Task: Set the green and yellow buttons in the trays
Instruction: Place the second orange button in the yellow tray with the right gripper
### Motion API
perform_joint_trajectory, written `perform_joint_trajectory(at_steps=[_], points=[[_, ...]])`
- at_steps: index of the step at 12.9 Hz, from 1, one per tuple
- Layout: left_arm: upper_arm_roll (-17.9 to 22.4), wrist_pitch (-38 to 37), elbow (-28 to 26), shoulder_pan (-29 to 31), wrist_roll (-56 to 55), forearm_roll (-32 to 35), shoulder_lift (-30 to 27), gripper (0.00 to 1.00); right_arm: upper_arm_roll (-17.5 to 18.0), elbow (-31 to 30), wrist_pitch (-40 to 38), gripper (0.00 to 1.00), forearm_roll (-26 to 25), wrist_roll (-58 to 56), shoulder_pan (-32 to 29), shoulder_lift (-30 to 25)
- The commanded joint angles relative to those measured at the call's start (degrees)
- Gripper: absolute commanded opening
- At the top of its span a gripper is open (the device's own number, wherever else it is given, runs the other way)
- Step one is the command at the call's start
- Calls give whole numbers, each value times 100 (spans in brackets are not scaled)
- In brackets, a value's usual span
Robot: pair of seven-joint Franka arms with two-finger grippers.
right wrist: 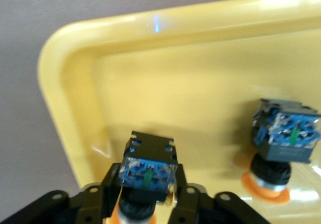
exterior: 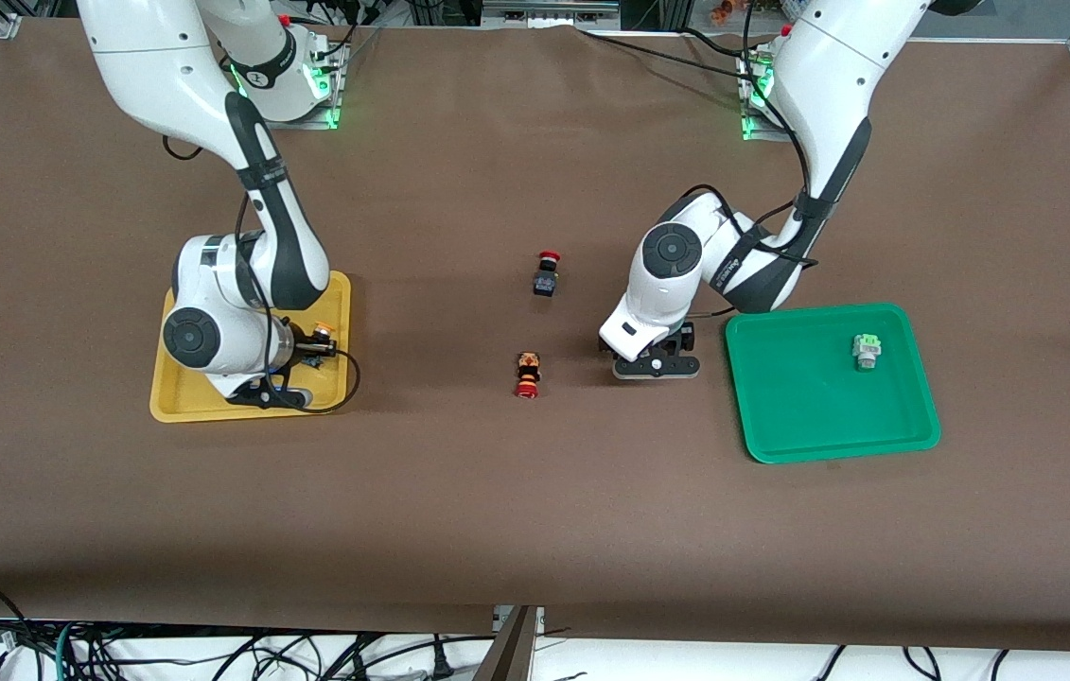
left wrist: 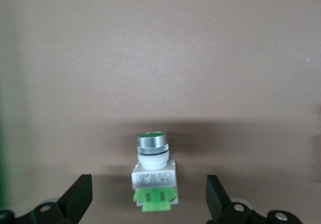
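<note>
One green button (left wrist: 153, 171) lies between the left tool's (left wrist: 149, 204) spread fingers; the right tool (right wrist: 145, 196) clasps a yellow button (right wrist: 148, 171).

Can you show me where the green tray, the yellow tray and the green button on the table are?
green tray (exterior: 809, 416): front view, bare part of the floor.
yellow tray (exterior: 177, 402): front view, bare corner.
green button (left wrist: 153, 170): left wrist view, white body.

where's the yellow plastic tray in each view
Front view: the shallow yellow plastic tray lies at the right arm's end of the table, partly covered by that arm.
Left wrist view: not in it.
Right wrist view: it fills most of the picture.
Shared landmark: the brown table cover.
</note>
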Motion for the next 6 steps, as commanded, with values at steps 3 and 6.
perform_joint_trajectory(at_steps=[3, 6], points=[[1, 62, 106, -50, -244, 165, 180, 71, 46, 229, -123, 98, 39, -42, 58, -247], [1, 62, 106, -76, -305, 148, 189, 26, 46, 239, -273, 99, 4, 353, 180, -887]])
